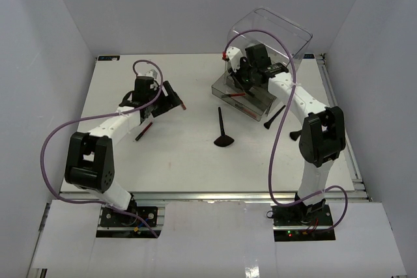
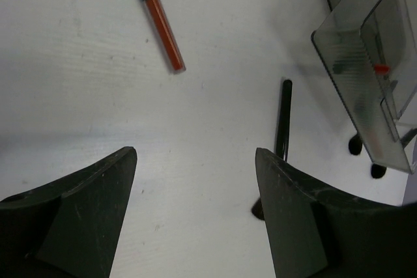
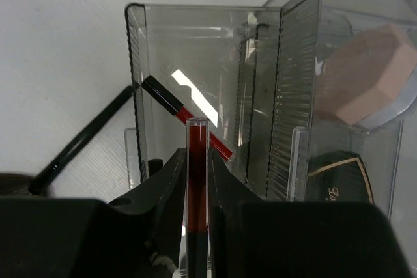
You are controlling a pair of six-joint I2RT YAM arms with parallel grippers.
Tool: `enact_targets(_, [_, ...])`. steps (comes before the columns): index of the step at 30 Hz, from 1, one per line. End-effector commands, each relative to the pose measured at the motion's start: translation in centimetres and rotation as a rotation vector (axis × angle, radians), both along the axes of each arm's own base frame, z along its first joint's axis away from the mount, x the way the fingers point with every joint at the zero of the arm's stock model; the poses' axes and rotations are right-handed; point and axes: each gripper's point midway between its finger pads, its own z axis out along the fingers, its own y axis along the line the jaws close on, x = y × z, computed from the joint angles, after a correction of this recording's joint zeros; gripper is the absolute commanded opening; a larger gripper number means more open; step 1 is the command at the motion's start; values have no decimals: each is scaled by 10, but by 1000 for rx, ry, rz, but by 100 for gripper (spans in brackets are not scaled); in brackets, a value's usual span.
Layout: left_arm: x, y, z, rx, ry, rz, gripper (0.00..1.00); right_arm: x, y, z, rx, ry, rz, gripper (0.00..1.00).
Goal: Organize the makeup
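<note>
White tabletop (image 1: 195, 167), pale grey walls on three sides.

1. Dark-red pencil stick (image 3: 197, 138): roughly level, pinched between the pressed-in fingers of the right gripper (image 3: 197, 177), over the open drawer (image 3: 140, 96).
2. Second red stick with black cap (image 3: 171, 105): lies slantwise inside that drawer.
3. Pink octagonal puff (image 3: 371, 73): behind the clear divider right of the drawer space.
4. Black compact with gold script (image 3: 339, 177): below the puff in the wrist view.
5. Fan-headed brush (image 1: 223, 128): flat on the mid-table between the arms, head toward the near edge.
6. Black-handled brush (image 1: 275, 115): on the table just right of the drawer.
7. Red pencil (image 2: 163, 30): on the table ahead of the left gripper (image 2: 195, 161), whose fingers are spread wide and empty.
8. Another red pencil (image 1: 144, 129): beside the left forearm.
9. Clear plastic drawer box (image 1: 273, 37): far right.
</note>
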Motion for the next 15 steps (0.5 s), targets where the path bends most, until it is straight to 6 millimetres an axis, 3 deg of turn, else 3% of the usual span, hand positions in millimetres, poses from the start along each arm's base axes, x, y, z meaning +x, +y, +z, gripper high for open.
enact_targets(1, [24, 1, 0, 11, 16, 39, 84, 7, -4, -4, -71, -58, 13, 27])
enact_targets(4, [41, -4, -13, 22, 52, 27, 84, 5, -4, -5, -68, -53, 12, 49])
enact_targets(8, [55, -9, -20, 31, 79, 11, 80, -17, 3, 9, 5, -33, 56, 58])
enact_targets(12, [66, -6, -42, 78, 138, 22, 71, -67, 10, 25, 110, 21, 170, 62])
enact_targets(15, [75, -5, -48, 114, 157, 39, 67, -94, 14, 29, 173, 55, 226, 63])
